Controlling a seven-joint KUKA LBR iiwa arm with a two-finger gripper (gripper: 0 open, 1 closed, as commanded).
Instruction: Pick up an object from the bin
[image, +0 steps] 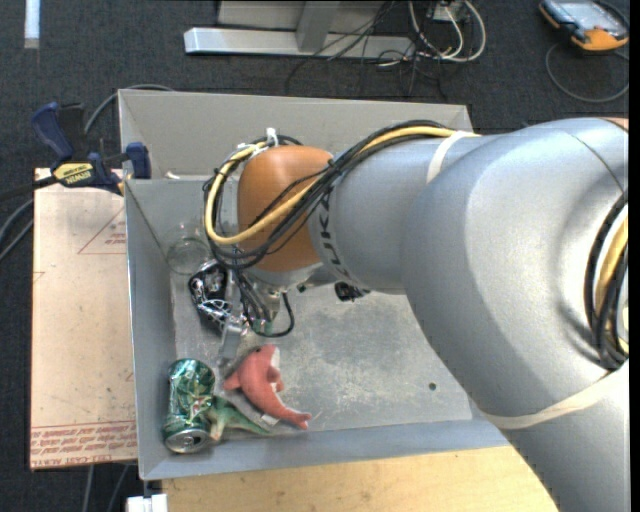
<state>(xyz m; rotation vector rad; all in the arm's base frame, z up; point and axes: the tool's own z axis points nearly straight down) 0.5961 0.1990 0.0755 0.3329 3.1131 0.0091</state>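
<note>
Grey arm reaching from the right, orange wrist cover above the gripper, spread or closed cannot be told, pink dolphin toy just below its tip, crushed green can lower-left of the gripper, beside the toy.

Dark speckled carpet floor. Loose black and white cables strewn along top. Flat grey metal stand base. Orange-black device top right.
</note>
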